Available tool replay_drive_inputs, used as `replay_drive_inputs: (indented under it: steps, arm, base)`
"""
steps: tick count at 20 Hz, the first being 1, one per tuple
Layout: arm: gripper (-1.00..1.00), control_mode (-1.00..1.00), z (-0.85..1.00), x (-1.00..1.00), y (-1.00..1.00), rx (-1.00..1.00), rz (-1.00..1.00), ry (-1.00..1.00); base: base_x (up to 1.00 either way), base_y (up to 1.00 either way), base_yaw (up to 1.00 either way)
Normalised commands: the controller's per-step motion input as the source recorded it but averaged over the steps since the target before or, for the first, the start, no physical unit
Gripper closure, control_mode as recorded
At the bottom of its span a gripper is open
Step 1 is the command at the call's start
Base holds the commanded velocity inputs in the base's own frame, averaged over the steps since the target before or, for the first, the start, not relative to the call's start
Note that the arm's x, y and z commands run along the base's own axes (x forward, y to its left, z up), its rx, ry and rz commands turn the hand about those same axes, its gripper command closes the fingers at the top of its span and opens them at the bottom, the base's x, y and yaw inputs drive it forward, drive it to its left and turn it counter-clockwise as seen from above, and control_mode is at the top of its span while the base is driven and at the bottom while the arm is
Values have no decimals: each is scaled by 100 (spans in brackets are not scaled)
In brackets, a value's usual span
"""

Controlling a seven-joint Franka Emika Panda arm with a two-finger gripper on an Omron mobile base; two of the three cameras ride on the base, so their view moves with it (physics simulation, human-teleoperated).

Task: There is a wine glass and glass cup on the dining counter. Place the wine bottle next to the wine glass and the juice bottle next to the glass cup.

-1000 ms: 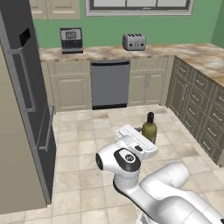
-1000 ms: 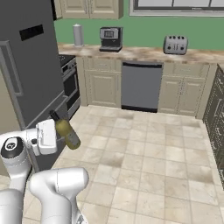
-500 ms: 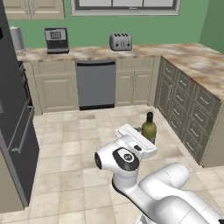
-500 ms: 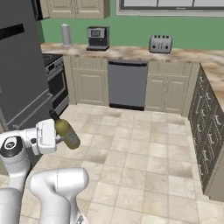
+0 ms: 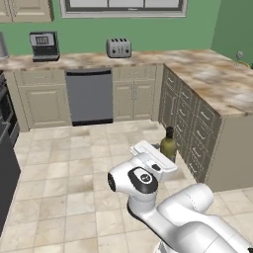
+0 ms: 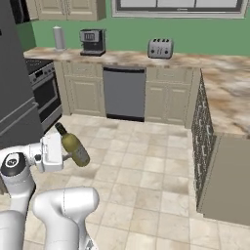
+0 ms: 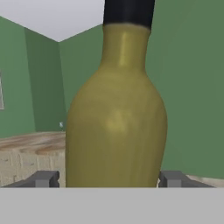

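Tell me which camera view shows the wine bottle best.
The hand view: the wine bottle fills the frame, olive body and dark neck clear, between the tool's fingertips. The right base view shows it whole but small, tilted. The left base view shows just its top half behind the hand.

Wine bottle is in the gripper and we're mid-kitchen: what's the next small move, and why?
Probably keep the grip and keep driving or turning to find the wine glass. The gripper has a finger on each side of the wine bottle, which hangs tilted above the tiled floor. The counter in view carries no glass, so there is nowhere to set it yet.
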Motion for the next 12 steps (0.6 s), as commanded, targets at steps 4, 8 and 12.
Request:
replay_drive_inputs:
  steps: [4, 8, 12]
  arm:
    - [100, 100, 0, 0, 0, 0, 0, 0]
    - [100, 100, 0, 0, 0, 0, 0, 0]
    - [100, 100, 0, 0, 0, 0, 0, 0]
  base:
    - [0, -76, 0]
    - [2, -76, 0]
    - [3, -76, 0]
